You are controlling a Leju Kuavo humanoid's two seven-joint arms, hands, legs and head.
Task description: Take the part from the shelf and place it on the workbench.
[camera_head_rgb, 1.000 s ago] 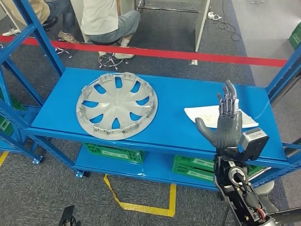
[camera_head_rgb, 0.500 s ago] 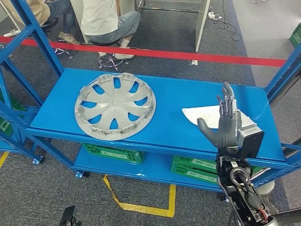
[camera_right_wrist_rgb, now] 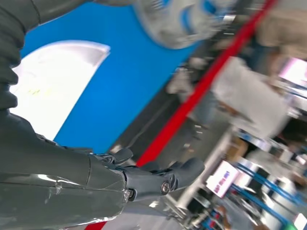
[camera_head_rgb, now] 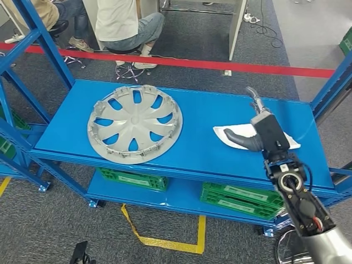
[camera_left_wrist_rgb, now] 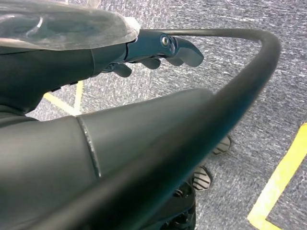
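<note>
The part is a silver hubcap [camera_head_rgb: 135, 124] lying flat on the left half of the blue shelf's top board [camera_head_rgb: 199, 118]. My right hand [camera_head_rgb: 254, 131] hovers low over the right half of that board, above a white sheet [camera_head_rgb: 232, 132], well to the right of the hubcap. Its fingers [camera_right_wrist_rgb: 163, 179] stretch forward, the thumb sticks out toward the hubcap, and it holds nothing. The right wrist view shows the white sheet [camera_right_wrist_rgb: 54, 86] and a blurred hubcap [camera_right_wrist_rgb: 181, 19]. My left hand [camera_left_wrist_rgb: 159, 48] hangs beside my body over grey carpet, fingers straight and holding nothing.
Green crates [camera_head_rgb: 132, 179] [camera_head_rgb: 236, 198] sit on the lower shelf. Blue uprights [camera_head_rgb: 41, 38] frame the shelf at the left and right ends. Behind it runs a red barrier tape [camera_head_rgb: 187, 61], with seated people [camera_head_rgb: 124, 25] beyond. Yellow tape [camera_head_rgb: 166, 241] marks the carpet.
My right hand has tipped from upright to nearly level and moved forward over the white sheet, the forearm coming up behind it. The hubcap has not moved.
</note>
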